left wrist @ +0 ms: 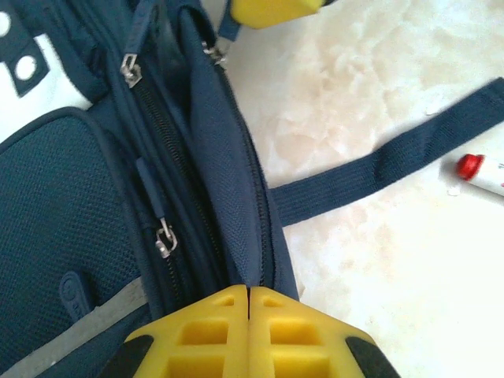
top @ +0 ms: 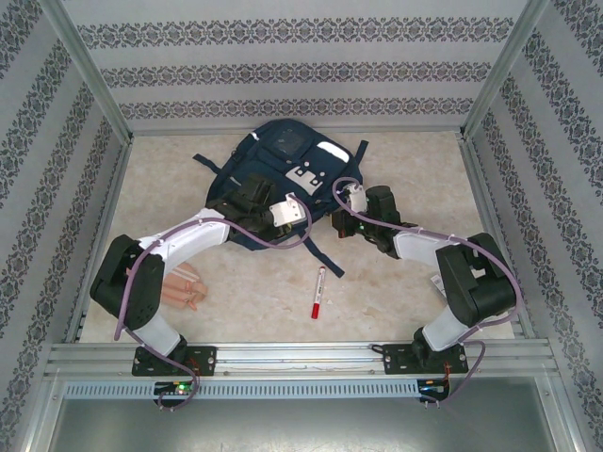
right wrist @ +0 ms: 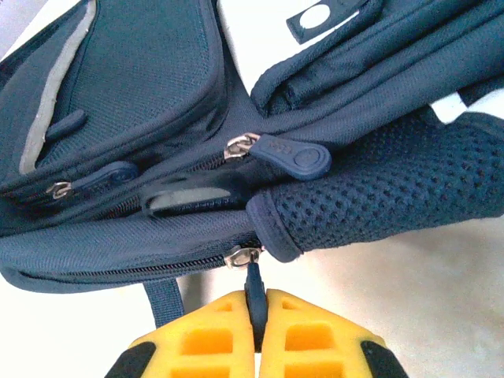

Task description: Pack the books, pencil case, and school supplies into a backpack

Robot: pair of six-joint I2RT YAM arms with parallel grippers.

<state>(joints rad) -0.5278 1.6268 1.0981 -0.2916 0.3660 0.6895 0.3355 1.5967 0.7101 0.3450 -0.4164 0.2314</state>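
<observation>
At far-centre table lies the large navy-blue fabric backpack (top: 283,179). The right gripper (right wrist: 257,303) is clenched on a dark flat zip pull tab (right wrist: 253,283). The left gripper (left wrist: 249,293) is clamped shut, seemingly nipping the flap edge. We judge the left should anchor while the right draws the tab along the zip line, fabric taut. The slim white marker pen with red cap (top: 318,292) lies nearer us.

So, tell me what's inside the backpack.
Nothing shows: the zips in view on the backpack look closed, and its navy fabric covers any contents. The marker and pencil case lie outside on the table.
</observation>
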